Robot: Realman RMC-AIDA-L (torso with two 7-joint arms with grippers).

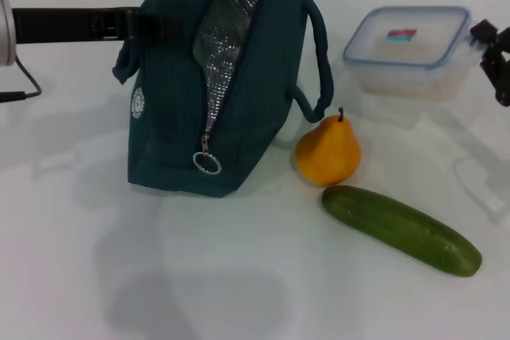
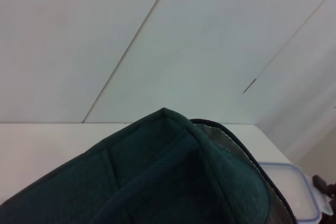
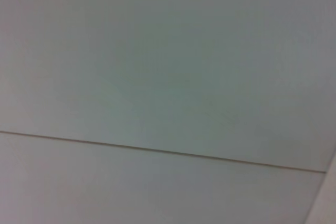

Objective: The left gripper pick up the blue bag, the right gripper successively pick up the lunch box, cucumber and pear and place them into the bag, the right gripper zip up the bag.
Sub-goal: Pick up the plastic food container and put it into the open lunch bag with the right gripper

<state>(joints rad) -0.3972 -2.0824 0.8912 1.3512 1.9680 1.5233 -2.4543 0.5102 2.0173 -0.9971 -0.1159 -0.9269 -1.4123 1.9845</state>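
left gripper (image 1: 147, 23), upper left, grips the blue bag (image 1: 231, 85) handle; right gripper (image 1: 496, 57), right edge beside lunch box (image 1: 408, 49), fingers' state unclear.

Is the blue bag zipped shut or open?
Open. The blue bag stands upright with its zipper undone; the silver foil lining shows through the gap, and the ring pull hangs at the bottom end.

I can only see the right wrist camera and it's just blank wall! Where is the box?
Observer: The box has its lid on and sits right beside the right tool.
Operator: Is the bag open?
Observer: Yes. The bag stands unzipped with its foil lining showing, and the left tool is at its top.
Operator: And the other food?
Observer: The pear stands next to the bag, and the cucumber lies nearer the robot.
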